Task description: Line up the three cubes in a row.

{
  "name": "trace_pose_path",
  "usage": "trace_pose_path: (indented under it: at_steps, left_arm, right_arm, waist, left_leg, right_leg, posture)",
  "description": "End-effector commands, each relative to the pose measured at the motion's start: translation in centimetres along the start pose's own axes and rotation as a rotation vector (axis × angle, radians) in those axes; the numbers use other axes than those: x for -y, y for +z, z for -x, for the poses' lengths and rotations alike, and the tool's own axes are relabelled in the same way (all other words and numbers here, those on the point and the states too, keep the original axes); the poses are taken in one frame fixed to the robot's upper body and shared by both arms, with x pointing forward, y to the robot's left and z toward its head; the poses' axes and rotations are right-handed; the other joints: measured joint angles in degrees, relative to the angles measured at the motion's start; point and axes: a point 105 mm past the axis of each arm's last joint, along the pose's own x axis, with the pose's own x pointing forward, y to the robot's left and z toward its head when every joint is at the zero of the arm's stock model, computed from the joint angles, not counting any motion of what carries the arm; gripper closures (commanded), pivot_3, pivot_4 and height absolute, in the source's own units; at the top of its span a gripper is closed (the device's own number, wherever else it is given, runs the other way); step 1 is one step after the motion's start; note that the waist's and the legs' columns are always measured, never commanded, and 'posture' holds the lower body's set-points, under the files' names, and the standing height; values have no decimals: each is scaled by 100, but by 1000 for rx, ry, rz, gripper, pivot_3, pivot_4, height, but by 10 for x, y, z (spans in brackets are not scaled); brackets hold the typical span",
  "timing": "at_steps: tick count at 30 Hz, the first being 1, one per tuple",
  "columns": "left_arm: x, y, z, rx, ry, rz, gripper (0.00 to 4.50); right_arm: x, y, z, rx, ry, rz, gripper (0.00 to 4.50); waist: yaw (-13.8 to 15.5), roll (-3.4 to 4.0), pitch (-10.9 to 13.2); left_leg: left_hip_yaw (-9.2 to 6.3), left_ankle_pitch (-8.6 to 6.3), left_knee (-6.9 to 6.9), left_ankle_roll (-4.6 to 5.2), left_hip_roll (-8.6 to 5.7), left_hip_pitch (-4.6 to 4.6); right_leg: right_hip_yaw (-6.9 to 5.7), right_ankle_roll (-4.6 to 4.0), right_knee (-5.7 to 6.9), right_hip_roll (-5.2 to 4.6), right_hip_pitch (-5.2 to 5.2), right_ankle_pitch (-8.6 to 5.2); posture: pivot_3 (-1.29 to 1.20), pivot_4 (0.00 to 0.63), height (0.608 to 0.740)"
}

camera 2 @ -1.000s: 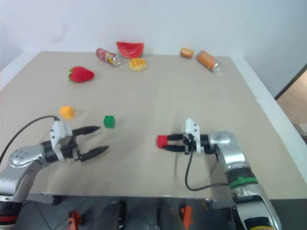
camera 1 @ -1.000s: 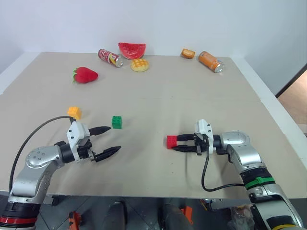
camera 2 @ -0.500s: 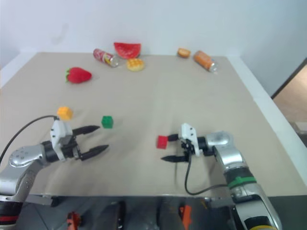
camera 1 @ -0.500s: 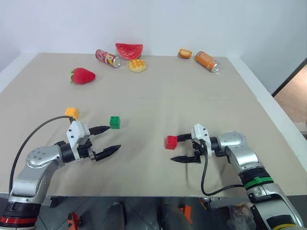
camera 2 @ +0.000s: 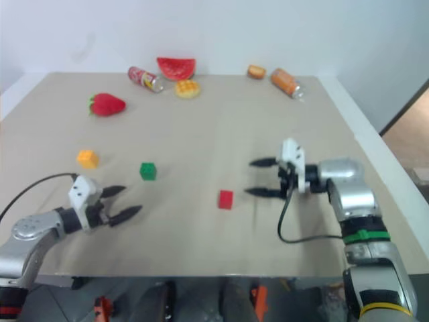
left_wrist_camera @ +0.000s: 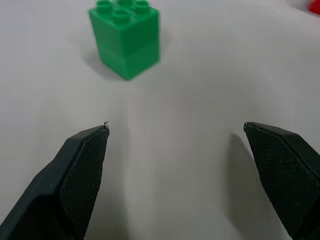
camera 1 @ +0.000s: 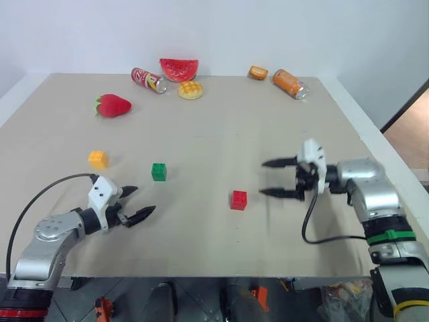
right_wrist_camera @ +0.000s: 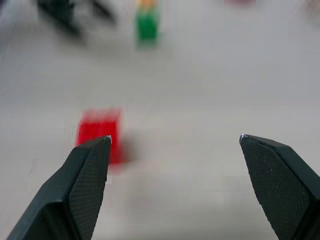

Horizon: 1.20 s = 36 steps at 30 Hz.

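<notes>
Even soft light, blurred right-wrist view

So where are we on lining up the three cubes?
Done: the red cube sits free on the table; the right claw hangs open beside it. In hand: nothing; the open left claw points toward the green cube. Left: red, green and yellow-orange cube run in a loose, widely spaced diagonal, so they need tightening into a row.

Right wrist view: red cube (right_wrist_camera: 100, 135) smeared, partly behind claw finger; yellow-orange cube (right_wrist_camera: 148, 4) cut at edge
</notes>
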Motion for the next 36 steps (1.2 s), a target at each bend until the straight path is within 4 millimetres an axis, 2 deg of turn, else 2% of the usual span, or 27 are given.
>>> trace_pose_path:
  at_steps: [1, 3, 10, 16, 24, 31, 35, 36]
  left_arm:
    - [-11, 13, -6, 61, 93, 40, 0]
    - [-9, 15, -12, 75, 109, 68, 0]
    - [1, 9, -34, 38, 127, 46, 0]
    - [13, 22, -59, 42, 110, 51, 0]
    - [-7, 32, -72, 25, 248, 53, 0]
    - [-23, 26, -68, -14, 349, 53, 0]
    - [-25, 27, -67, -5, 359, 55, 0]
    - [-24, 30, -68, 17, 348, 61, 261]
  right_arm:
    - [-2, 38, -5, 148, 1, 15, 223]
    - [-9, 42, -12, 167, 20, 9, 223]
    - [-23, 37, -28, 166, 42, -5, 223]
    - [-27, 38, -31, 183, 44, -11, 223]
    - [-26, 34, -30, 176, 27, -15, 223]
    - [-27, 34, -31, 181, 21, -17, 223]
    - [-25, 33, -31, 180, 17, -19, 223]
    - [-25, 32, -32, 178, 17, -19, 188]
  waist:
    - [2, 0, 0]
    - [3, -1, 0]
    - [6, 0, 0]
    - [27, 0, 0]
    - [-8, -1, -1]
    - [-2, -1, -1]
    - [-2, -1, -1]
    - [-3, -1, -1]
  left_leg:
    - [-9, -2, 0, -3, 1, 1]
    - [-20, -4, 0, -3, 1, 1]
    - [-20, -5, 8, -6, -3, -2]
    - [-22, -4, 21, -5, -9, 0]
    - [-22, -2, 24, -4, -10, 0]
    - [-27, -2, 14, -4, -10, -2]
    - [-25, -2, 17, -4, -10, 0]
    - [-25, -2, 17, -4, -10, 1]
  right_leg:
    - [0, 4, 0, 8, 5, -1]
    - [0, 8, 1, 12, 11, -5]
    - [6, 14, 0, 12, 14, -4]
    - [5, 0, 0, 8, 23, -5]
    - [15, 32, -1, 14, 22, 14]
    - [14, 31, 0, 18, 18, 9]
    - [15, 32, -1, 17, 20, 12]
    - [15, 31, 0, 17, 20, 14]
  posture:
    - [0, 150, 740]
    - [0, 150, 740]
    - [0, 150, 740]
    - [0, 150, 740]
    - [0, 150, 740]
    - [0, 150, 740]
    - [0, 150, 740]
    - [0, 150, 740]
